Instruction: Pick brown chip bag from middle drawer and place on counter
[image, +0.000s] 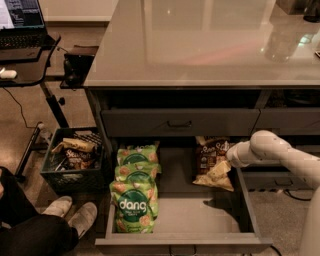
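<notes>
The gripper (230, 157), grip unclear, hangs at the crinkly brown chip bag (209, 153) in the metal middle drawer (185, 216)

The big pale grey counter top (200, 45) above the drawer is smooth and very shiny, with lights showing in it. The wide grey metal middle drawer (200, 215) looks dull and flat. At its right side, the dark brown chip bag (210, 155) is crinkly and a bit shiny. The green snack bags (134, 200) at its left side are shiny and crinkly too. The gripper (230, 157), on a smooth white arm (280, 155), is at the drawer's right side, right by the brown bag.
</notes>
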